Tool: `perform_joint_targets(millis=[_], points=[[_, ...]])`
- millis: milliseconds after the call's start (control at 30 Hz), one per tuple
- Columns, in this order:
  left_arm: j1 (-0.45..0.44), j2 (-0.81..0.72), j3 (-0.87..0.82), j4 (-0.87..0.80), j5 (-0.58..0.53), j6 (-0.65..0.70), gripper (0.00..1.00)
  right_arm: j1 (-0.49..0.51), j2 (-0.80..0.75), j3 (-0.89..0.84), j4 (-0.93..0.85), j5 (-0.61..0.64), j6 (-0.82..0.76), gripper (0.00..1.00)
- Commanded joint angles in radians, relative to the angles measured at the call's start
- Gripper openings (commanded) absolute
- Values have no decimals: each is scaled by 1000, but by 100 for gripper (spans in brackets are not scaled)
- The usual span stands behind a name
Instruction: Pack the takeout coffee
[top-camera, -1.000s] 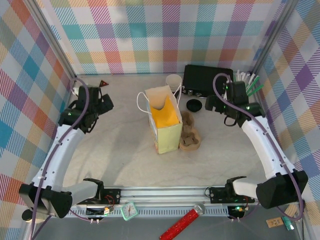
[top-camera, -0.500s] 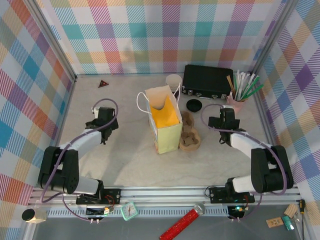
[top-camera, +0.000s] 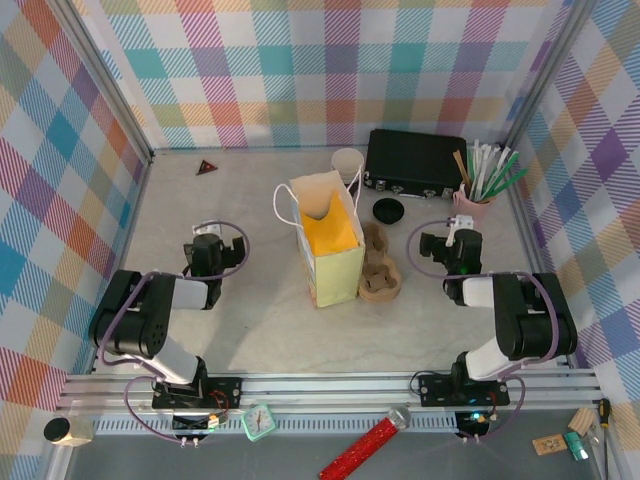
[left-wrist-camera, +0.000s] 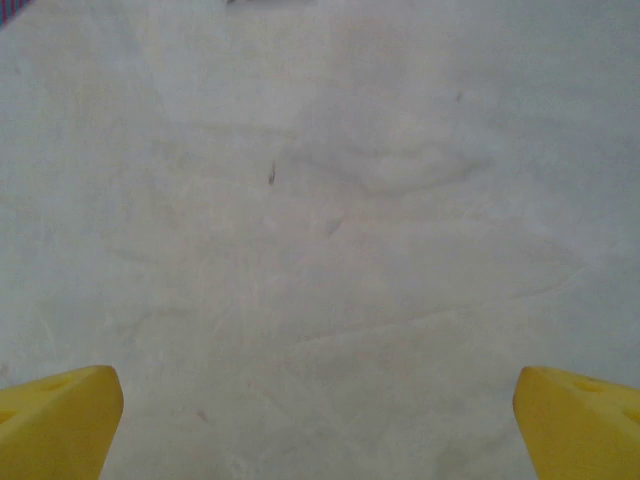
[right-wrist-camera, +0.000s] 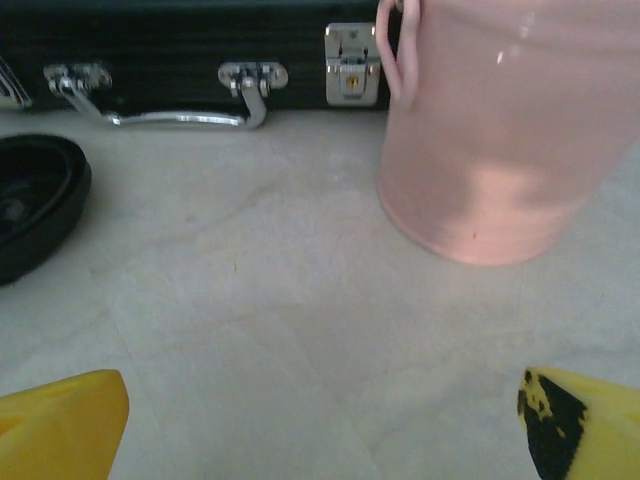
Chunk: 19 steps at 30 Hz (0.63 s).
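Note:
The takeout coffee is in view. An upright paper bag with a yellow inside and white handles stands open at mid table. My left gripper rests low on the left, well apart from the bag; its yellow fingertips stand wide over bare tabletop, open, and my left gripper holds nothing. On the right, my right gripper also sits low. It faces the pink cup, with my right gripper open and nothing between its fingers.
A cardboard cup carrier lies against the bag's right side. Behind it are a loose black lid, a lidless pale paper cup, a black case and the pink cup of sticks. A small red triangle lies back left.
Both arms have pulled back from the far part of the table and folded down low toward the near side. Both grippers have stayed open.

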Motion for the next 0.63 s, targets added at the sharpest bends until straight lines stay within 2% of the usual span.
perform_joint_targets(millis=[0, 600], points=[[21, 14, -5, 151, 81, 18, 100, -1, -1, 6, 99, -57, -2, 99], [23, 9, -1, 133, 83, 13, 100, -1, 4, 3, 113, -57, -4, 99]])
